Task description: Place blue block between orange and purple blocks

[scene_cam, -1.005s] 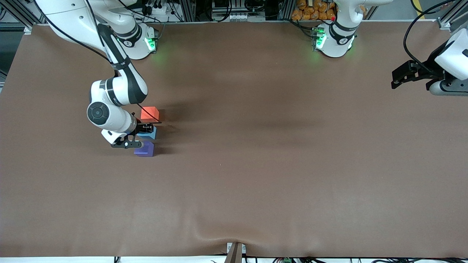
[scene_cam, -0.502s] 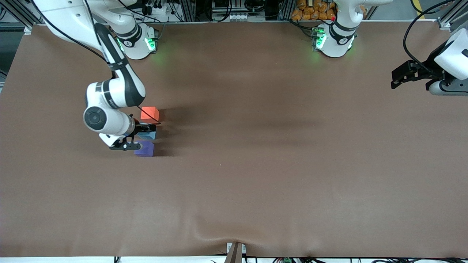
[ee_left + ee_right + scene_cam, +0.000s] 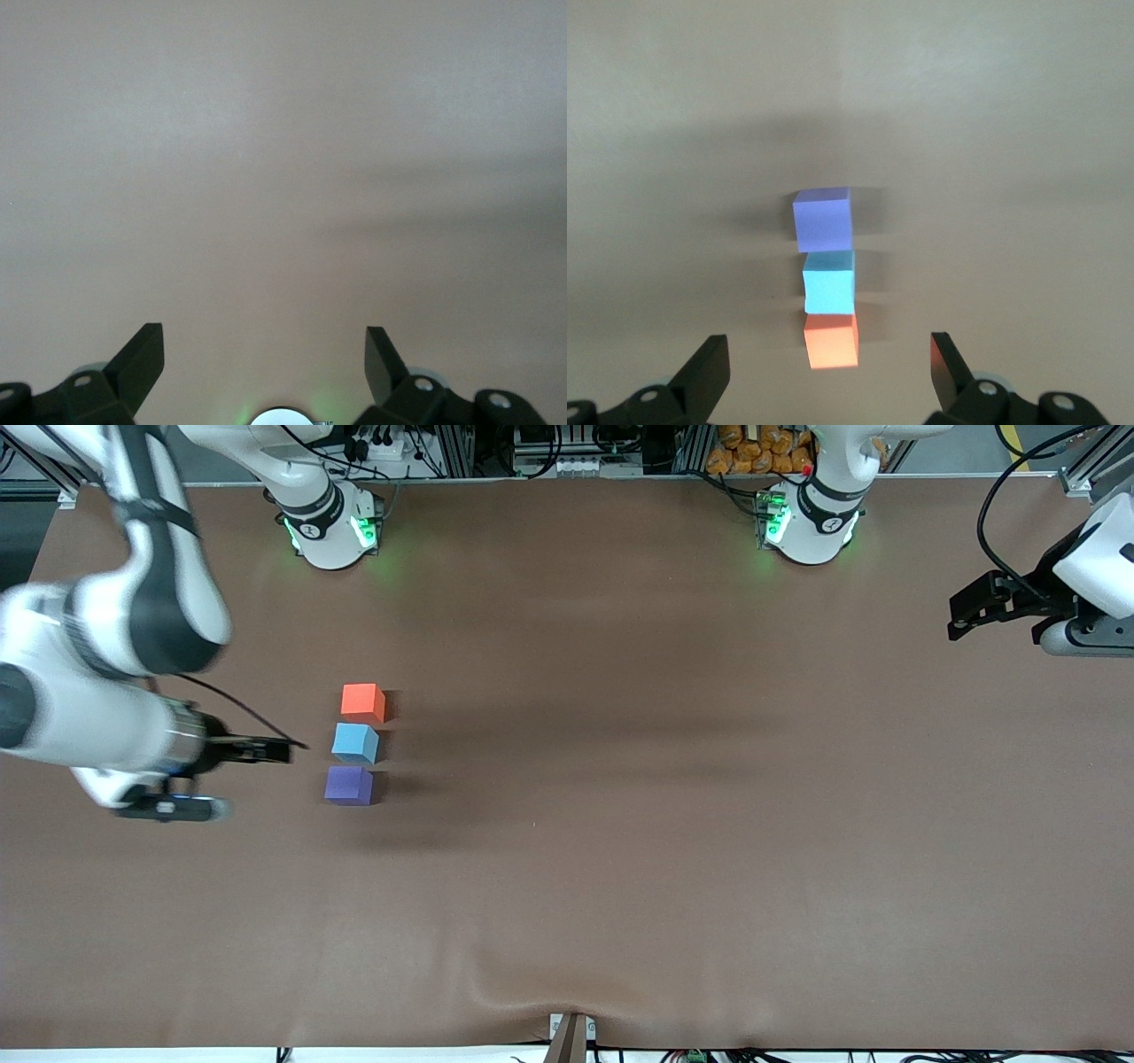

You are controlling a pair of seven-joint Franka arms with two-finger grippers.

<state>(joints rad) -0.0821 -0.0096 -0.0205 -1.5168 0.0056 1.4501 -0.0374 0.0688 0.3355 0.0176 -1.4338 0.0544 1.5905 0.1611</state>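
Note:
The orange block (image 3: 362,701), the blue block (image 3: 355,743) and the purple block (image 3: 349,786) stand in a short row on the brown table, the blue one in the middle, with narrow gaps. The orange one is farthest from the front camera. My right gripper (image 3: 221,778) is open and empty, up in the air over the table beside the row, toward the right arm's end. Its wrist view shows the purple block (image 3: 823,219), the blue block (image 3: 829,281) and the orange block (image 3: 831,340) below the open right gripper (image 3: 830,348). My left gripper (image 3: 974,607) waits, open and empty (image 3: 263,341).
The brown table cover (image 3: 673,824) has a wrinkle near its front edge, where a small bracket (image 3: 571,1036) sticks up. The right arm's base (image 3: 330,527) and the left arm's base (image 3: 808,522) stand along the table's back edge.
My right gripper has come off the blue block, risen and moved away toward the right arm's end. The blue block stays between the orange and purple ones. The left arm has not moved.

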